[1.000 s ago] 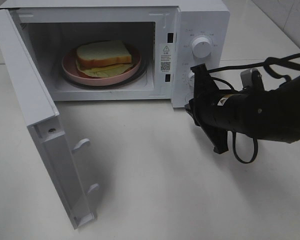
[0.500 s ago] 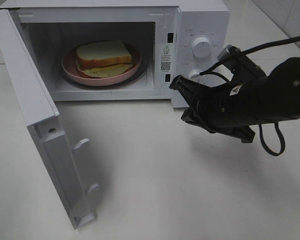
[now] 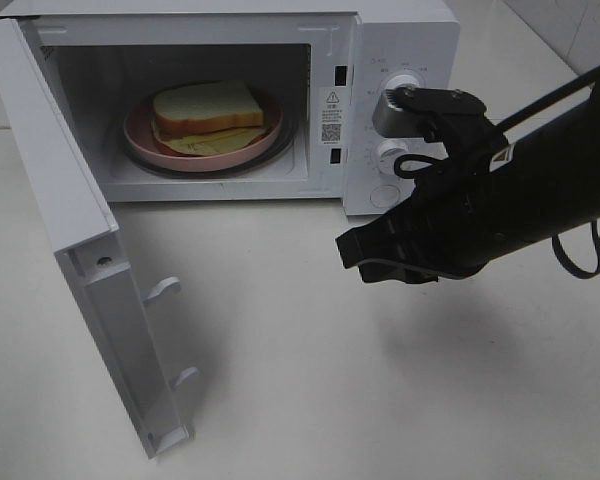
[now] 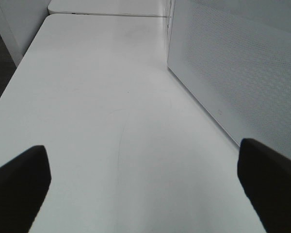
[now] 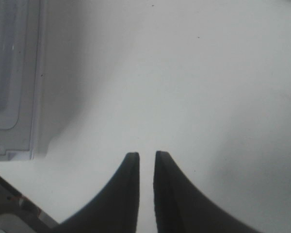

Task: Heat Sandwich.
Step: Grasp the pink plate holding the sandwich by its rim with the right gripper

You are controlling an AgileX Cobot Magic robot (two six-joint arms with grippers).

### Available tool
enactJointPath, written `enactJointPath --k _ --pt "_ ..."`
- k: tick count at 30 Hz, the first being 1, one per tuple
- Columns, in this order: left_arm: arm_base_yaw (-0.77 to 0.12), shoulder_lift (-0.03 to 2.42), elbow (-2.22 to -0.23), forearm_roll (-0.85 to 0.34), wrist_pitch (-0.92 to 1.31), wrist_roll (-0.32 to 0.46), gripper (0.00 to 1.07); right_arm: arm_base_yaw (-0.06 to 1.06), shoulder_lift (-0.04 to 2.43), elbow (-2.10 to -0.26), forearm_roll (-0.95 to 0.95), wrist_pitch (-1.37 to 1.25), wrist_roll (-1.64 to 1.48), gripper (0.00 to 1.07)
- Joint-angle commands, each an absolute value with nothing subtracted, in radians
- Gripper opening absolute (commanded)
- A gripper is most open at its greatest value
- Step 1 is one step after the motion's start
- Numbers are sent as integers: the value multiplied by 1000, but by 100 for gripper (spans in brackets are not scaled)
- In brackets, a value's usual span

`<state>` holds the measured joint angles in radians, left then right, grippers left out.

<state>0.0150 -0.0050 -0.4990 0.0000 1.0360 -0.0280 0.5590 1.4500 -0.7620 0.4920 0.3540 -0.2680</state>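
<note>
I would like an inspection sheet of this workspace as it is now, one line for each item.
Surface: white table, no spills seen.
Job's things: sandwich on pink plate inside the microwave; door open.
Clutter: nothing seen.
Grippers: left gripper open, empty; right gripper fingers slightly parted, empty.
Cables: black cable hanging in a loop under the right arm.
Surroundings: pale tiles beyond the table.

Microwave casing [image 3: 405,30]: looked smooth, white, faintly glossy
Microwave door [image 4: 233,73]: showed a fine dotted mesh
Table [image 3: 310,380]: was smooth, matt white
Pink plate [image 3: 131,130]: shone glossy
Sandwich [image 3: 205,105]: bread looked soft, porous
Right gripper [image 5: 146,156]: looked matt black plastic
</note>
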Motion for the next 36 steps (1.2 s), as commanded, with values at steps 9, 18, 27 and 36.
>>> enactJointPath --k 9,18,27,36 --pt "10 -25 -496 -6 1029 -27 101 557 1443 -886 185 624 -379 18" --pt "10 -25 -496 -6 1029 -27 101 557 1443 -913 106 769 -643 22" --pt "10 -25 -496 -6 1029 -27 101 557 1443 -913 106 821 -929 40" --pt "10 -25 -496 -6 1029 -27 101 557 1443 -913 81 801 -1021 77"
